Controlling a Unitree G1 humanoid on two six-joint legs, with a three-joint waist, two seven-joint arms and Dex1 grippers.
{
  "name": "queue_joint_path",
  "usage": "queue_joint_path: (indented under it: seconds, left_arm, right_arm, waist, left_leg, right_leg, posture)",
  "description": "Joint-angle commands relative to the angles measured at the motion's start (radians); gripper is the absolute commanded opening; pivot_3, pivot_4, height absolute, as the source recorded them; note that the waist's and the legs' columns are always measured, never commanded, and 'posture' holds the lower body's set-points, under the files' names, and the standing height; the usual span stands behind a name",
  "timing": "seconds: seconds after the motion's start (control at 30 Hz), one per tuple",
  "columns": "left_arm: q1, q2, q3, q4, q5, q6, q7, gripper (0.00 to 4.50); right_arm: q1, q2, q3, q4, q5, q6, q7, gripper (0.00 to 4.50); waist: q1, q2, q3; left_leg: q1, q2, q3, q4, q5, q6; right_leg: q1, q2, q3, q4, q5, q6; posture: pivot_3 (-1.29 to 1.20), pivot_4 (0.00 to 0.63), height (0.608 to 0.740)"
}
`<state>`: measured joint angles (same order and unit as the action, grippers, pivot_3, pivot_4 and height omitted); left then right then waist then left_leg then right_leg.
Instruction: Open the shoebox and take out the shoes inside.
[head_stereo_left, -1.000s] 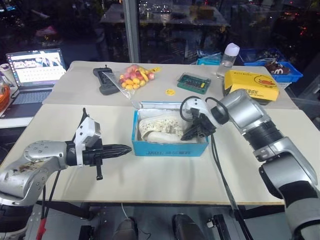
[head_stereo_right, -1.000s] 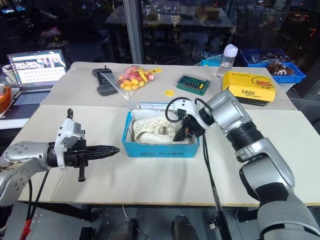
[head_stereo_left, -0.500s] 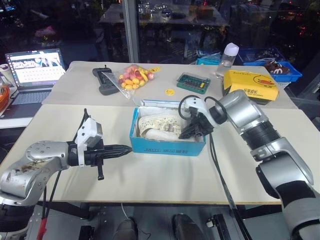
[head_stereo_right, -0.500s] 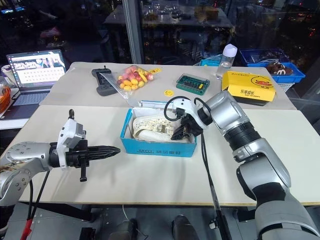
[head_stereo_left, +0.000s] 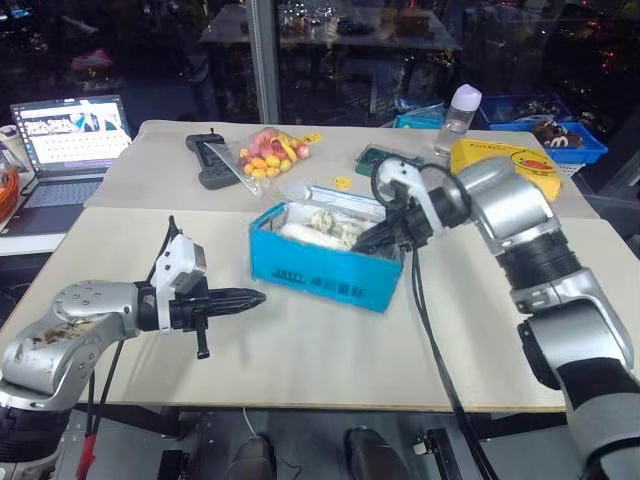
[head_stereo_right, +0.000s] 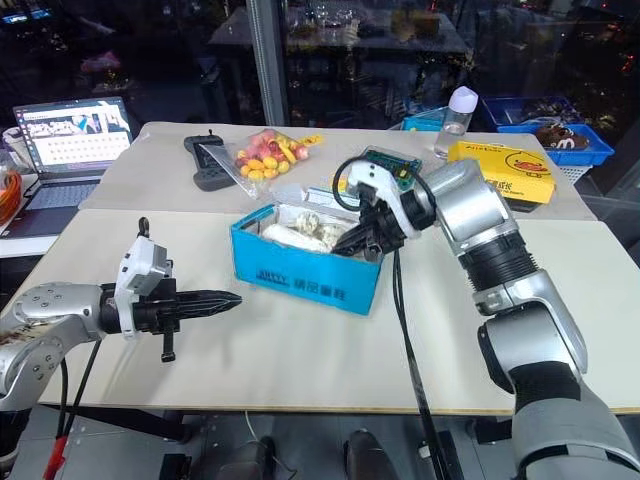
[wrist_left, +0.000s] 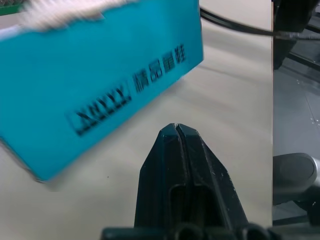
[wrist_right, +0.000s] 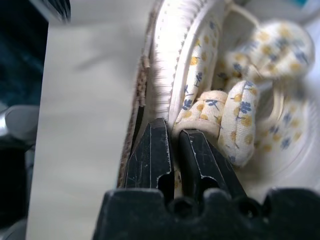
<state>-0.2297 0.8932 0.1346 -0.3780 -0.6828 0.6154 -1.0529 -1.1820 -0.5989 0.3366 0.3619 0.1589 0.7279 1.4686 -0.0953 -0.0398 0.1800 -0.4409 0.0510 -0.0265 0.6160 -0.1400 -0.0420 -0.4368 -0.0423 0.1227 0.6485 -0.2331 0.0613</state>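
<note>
1. While the shoebox (head_stereo_left: 325, 262) sits open near the middle of the near table (head_stereo_left: 300, 350), it's tipped, its right end lifted off the tabletop.
2. The right gripper (head_stereo_left: 385, 236) reaches into that raised right end, fingers almost together. In the right wrist view they pinch a bit of the shoes (wrist_right: 220, 95) right next to the box's wall.
3. The shoes are inside the box, cream fabric with little blue and yellow flowers up close.
4. The left gripper (head_stereo_left: 250, 297) hangs just left of the box, touching nothing, fingers pressed together, pointing at the box's blue side.
5. On the far table there's a bag of colourful fruit (head_stereo_left: 268, 154), a black remote (head_stereo_left: 210, 160), a yellow box (head_stereo_left: 505, 162), a clear bottle (head_stereo_left: 460, 115), and a laptop (head_stereo_left: 65, 140) off to the left.
</note>
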Motion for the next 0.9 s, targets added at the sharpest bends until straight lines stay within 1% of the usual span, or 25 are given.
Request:
queue_joint_path:
  seconds: [0.03,0.2,0.3,0.43,0.5,0.67,0.73,0.8,0.9]
  left_arm:
    - [-0.014,0.0,0.007,-0.008,0.002,-0.007,-0.003,0.0]
    - [-0.016,0.004,0.007,-0.004,0.005,-0.009,-0.007,0.0]
    - [-0.018,0.005,0.006,-0.002,0.008,-0.009,-0.012,0.0]
    - [-0.018,0.004,0.009,-0.001,0.011,-0.008,-0.016,0.0]
    - [-0.018,0.005,0.009,0.0,0.012,-0.008,-0.017,0.0]
    - [-0.015,0.007,0.012,-0.004,0.01,-0.005,-0.019,0.0]
    - [-0.014,0.007,0.013,-0.004,0.01,-0.004,-0.019,0.0]
    - [-0.013,0.007,0.011,-0.005,0.012,-0.004,-0.019,0.0]
    - [-0.012,0.007,0.012,-0.007,0.01,-0.002,-0.019,0.0]
  right_arm:
    - [-0.014,-0.018,-0.066,-0.054,0.016,-0.024,-0.048,0.0]
    - [0.02,-0.02,-0.065,-0.087,-0.023,-0.102,-0.144,0.0]
    - [0.059,-0.036,-0.03,-0.108,-0.116,-0.254,-0.235,0.0]
    - [0.106,-0.047,-0.023,-0.179,-0.143,-0.358,-0.251,0.0]
    - [0.119,-0.037,-0.034,-0.204,-0.147,-0.375,-0.274,0.0]
    - [0.165,-0.052,-0.015,-0.31,-0.221,-0.439,-0.33,0.0]
    - [0.188,-0.074,0.0,-0.358,-0.271,-0.489,-0.347,0.0]
    - [0.202,-0.094,0.008,-0.385,-0.323,-0.542,-0.373,0.0]
    - [0.215,-0.102,-0.003,-0.403,-0.358,-0.572,-0.412,0.0]
  waist:
    - [0.0,0.0,0.0]
    - [-0.001,0.0,0.0]
    - [0.0,0.0,0.0]
    - [0.001,0.0,0.0]
    - [0.002,0.0,0.0]
    - [0.0,0.0,0.0]
    - [0.001,0.0,0.0]
    - [0.003,0.0,0.0]
    - [0.004,0.0,0.0]
  left_leg:
    - [0.0,0.0,0.0,0.0,0.0,0.0]
    - [0.0,0.0,0.0,0.0,0.0,0.0]
    - [0.0,0.0,0.0,0.0,0.0,0.0]
    - [0.0,0.0,0.0,0.0,0.0,0.0]
    - [0.0,0.0,0.0,0.0,0.0,0.0]
    - [0.0,0.0,0.0,0.0,0.0,0.0]
    - [0.0,0.0,0.0,0.0,0.0,0.0]
    - [0.0,0.0,0.0,0.0,0.0,0.0]
    - [0.0,0.0,0.001,0.0,0.0,0.0]
  right_leg:
    - [0.0,0.0,0.0,0.0,0.0,0.0]
    - [0.0,0.0,0.0,0.0,0.0,0.0]
    - [0.0,0.0,0.0,0.0,0.0,0.0]
    - [0.0,0.0,0.0,0.0,0.0,0.0]
    - [0.0,0.0,0.0,0.0,0.0,0.0]
    - [0.0,0.0,0.0,0.0,0.0,0.0]
    - [0.0,0.0,0.0,0.0,0.0,0.0]
    - [0.0,0.0,0.0,0.0,0.0,0.0]
    - [0.0,0.0,0.0,0.0,0.0,0.0]
  posture:
    - [0.0,0.15,0.74]
    - [0.0,0.15,0.74]
    - [0.0,0.15,0.74]
    - [0.0,0.15,0.74]
    - [0.0,0.15,0.74]
    - [0.0,0.15,0.74]
    - [0.0,0.15,0.74]
    - [0.0,0.15,0.74]
    - [0.0,0.15,0.74]
